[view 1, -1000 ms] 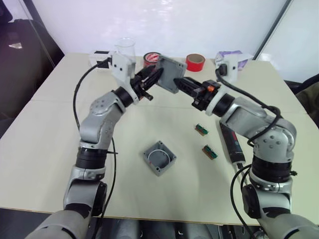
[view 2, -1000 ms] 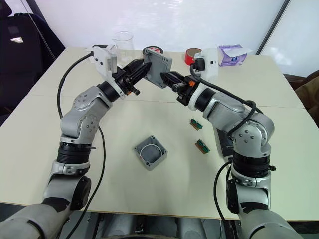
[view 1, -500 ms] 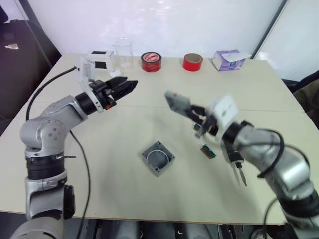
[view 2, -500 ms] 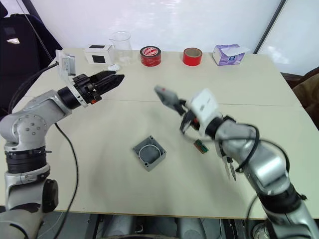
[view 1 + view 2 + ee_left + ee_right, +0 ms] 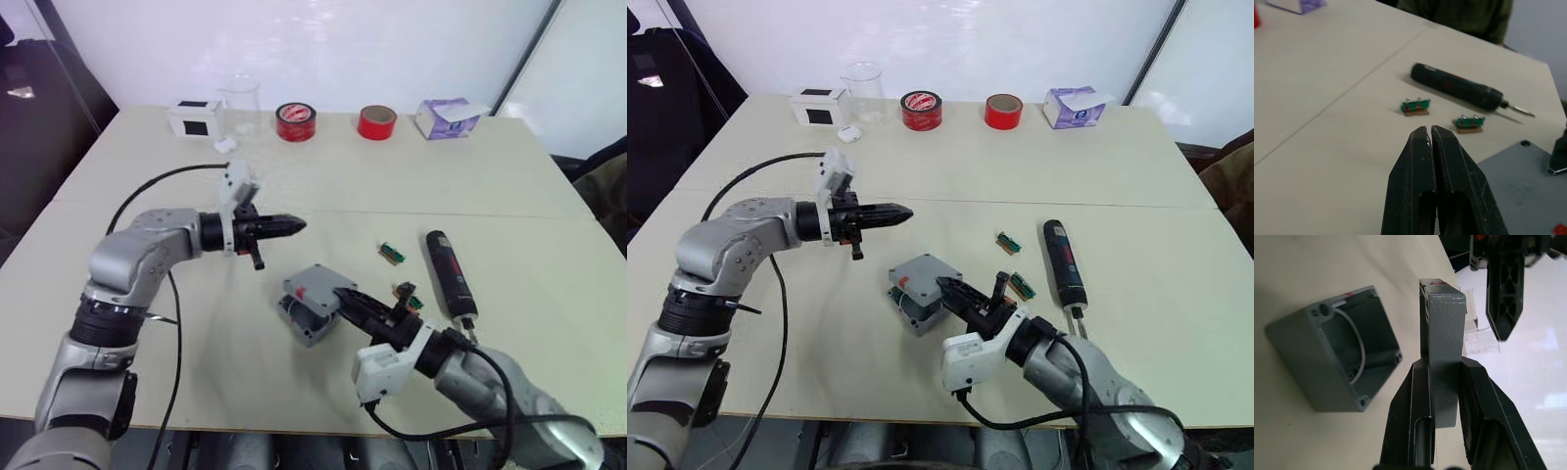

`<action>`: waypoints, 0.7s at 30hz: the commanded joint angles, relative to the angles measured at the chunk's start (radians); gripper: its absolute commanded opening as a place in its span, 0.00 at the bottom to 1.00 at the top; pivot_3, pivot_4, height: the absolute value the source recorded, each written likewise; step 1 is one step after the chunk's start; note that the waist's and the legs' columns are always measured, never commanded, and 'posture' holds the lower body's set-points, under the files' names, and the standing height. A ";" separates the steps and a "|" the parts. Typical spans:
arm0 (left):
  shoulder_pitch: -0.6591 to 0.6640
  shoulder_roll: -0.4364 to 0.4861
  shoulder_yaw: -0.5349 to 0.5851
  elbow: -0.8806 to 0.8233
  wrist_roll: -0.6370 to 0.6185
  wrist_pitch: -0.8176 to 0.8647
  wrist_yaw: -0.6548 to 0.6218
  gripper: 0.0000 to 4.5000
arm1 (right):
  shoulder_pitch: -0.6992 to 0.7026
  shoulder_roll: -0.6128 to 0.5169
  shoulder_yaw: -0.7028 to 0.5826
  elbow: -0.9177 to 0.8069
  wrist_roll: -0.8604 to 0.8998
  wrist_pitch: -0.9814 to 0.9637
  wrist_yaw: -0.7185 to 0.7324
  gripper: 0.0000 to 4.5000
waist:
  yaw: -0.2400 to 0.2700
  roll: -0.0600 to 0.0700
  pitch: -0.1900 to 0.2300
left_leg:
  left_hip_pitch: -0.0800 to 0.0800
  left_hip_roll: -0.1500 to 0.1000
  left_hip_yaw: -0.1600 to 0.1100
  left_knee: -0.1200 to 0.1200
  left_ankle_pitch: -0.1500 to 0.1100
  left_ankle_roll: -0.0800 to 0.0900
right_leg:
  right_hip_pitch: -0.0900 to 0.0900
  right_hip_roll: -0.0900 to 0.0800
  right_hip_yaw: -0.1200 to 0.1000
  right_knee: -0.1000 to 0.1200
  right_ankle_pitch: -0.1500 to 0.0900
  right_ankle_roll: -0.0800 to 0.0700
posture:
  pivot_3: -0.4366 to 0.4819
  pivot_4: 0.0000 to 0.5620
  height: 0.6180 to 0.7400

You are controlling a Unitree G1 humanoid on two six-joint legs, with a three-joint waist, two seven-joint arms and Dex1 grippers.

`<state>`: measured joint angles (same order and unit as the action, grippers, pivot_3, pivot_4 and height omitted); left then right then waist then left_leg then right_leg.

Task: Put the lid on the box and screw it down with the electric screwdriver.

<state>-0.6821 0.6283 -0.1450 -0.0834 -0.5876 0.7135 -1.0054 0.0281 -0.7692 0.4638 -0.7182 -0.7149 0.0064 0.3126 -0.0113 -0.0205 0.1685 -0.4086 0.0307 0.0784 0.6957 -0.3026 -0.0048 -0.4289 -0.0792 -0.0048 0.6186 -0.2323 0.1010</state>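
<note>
The grey lid [image 5: 319, 284] hangs tilted just above the open grey box [image 5: 297, 324] near the table's middle and hides part of it. My right gripper [image 5: 1442, 364] is shut on the lid's [image 5: 1443, 338] edge, and the box [image 5: 1337, 360] lies hollow side up beside it. My left gripper [image 5: 290, 225] is shut on nothing, pointing right, a little behind and left of the box. The black electric screwdriver [image 5: 448, 273] lies on the table to the right, its bit toward the front edge.
Two small green pieces [image 5: 394, 254] [image 5: 407, 295] lie between the box and the screwdriver. Along the far edge stand a white box [image 5: 193, 117], a clear beaker [image 5: 242, 98], two red tape rolls [image 5: 295, 121] [image 5: 374, 121] and a purple tissue box [image 5: 446, 117].
The left gripper let go of the lid, shut, and came down left of the box. The right gripper brought the lid from high over the table down to just above the box.
</note>
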 commanded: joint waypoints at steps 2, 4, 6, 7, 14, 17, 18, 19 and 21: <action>-0.010 0.034 -0.061 -0.024 0.071 -0.094 -0.118 0.02 | 0.002 0.059 -0.010 0.004 -0.099 -0.025 0.028 0.03 | 0.001 0.000 0.000 | 0.000 0.000 0.000 0.000 -0.001 0.002 | 0.000 0.000 0.000 0.000 0.000 0.000 | 0.48 0.27 1.00; -0.004 0.049 -0.083 -0.024 0.099 -0.126 -0.158 0.02 | 0.006 0.088 -0.005 0.018 -0.131 -0.022 0.051 0.03 | 0.001 0.000 0.000 | 0.000 0.000 0.000 0.000 -0.003 0.005 | 0.000 0.000 0.000 0.000 0.000 0.000 | 0.48 0.27 1.00; 0.006 0.058 -0.104 -0.021 0.135 -0.167 -0.183 0.02 | 0.010 0.112 -0.004 0.029 -0.150 -0.028 0.067 0.03 | 0.001 0.000 0.000 | 0.000 0.000 0.000 0.000 -0.003 0.006 | 0.000 0.000 0.000 0.000 0.000 0.000 | 0.48 0.27 1.00; 0.009 0.057 -0.106 -0.020 0.143 -0.173 -0.189 0.02 | 0.012 0.120 -0.007 0.033 -0.159 -0.034 0.073 0.03 | 0.001 0.000 0.000 | 0.000 0.000 0.000 0.000 -0.003 0.006 | 0.000 0.000 0.000 0.000 0.000 0.000 | 0.48 0.27 1.00; 0.039 0.060 -0.124 -0.022 0.200 -0.224 -0.226 0.02 | 0.010 0.155 -0.020 0.056 -0.195 -0.075 0.098 0.03 | 0.001 0.000 0.000 | 0.000 0.000 0.000 0.001 -0.004 0.006 | 0.000 0.000 0.000 0.001 0.000 0.000 | 0.48 0.27 1.00; 0.048 0.053 -0.117 -0.025 0.206 -0.224 -0.228 0.02 | 0.015 0.171 -0.029 0.053 -0.204 -0.086 0.107 0.03 | 0.001 0.000 0.000 | 0.000 0.000 0.000 0.001 -0.004 0.006 | 0.000 0.000 0.000 0.001 0.000 0.000 | 0.48 0.27 1.00; 0.054 0.054 -0.117 -0.027 0.210 -0.226 -0.230 0.02 | 0.019 0.174 -0.031 0.051 -0.207 -0.091 0.111 0.03 | 0.002 0.000 0.000 | 0.000 0.000 0.000 0.001 -0.004 0.006 | 0.000 0.000 0.000 0.001 0.000 0.000 | 0.48 0.27 1.00; 0.059 0.056 -0.118 -0.028 0.216 -0.231 -0.234 0.02 | 0.022 0.178 -0.033 0.050 -0.210 -0.094 0.115 0.03 | 0.002 0.000 0.000 | 0.000 0.000 0.000 0.001 -0.004 0.006 | 0.001 0.000 0.000 0.001 0.000 0.000 | 0.48 0.27 1.00; 0.068 0.060 -0.124 -0.030 0.226 -0.240 -0.241 0.02 | 0.026 0.185 -0.035 0.049 -0.215 -0.101 0.124 0.03 | 0.002 0.000 0.000 | 0.000 0.000 0.000 0.001 -0.004 0.007 | 0.001 0.000 0.000 0.001 0.000 0.000 | 0.48 0.27 1.00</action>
<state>-0.6179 0.6820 -0.2657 -0.0842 -0.3731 0.4926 -1.2377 0.0455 -0.5911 0.4420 -0.6462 -0.9230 -0.0776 0.4265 -0.0098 -0.0205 0.1684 -0.4083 0.0307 0.0783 0.6967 -0.3063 0.0018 -0.4281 -0.0791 -0.0048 0.6196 -0.2324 0.1010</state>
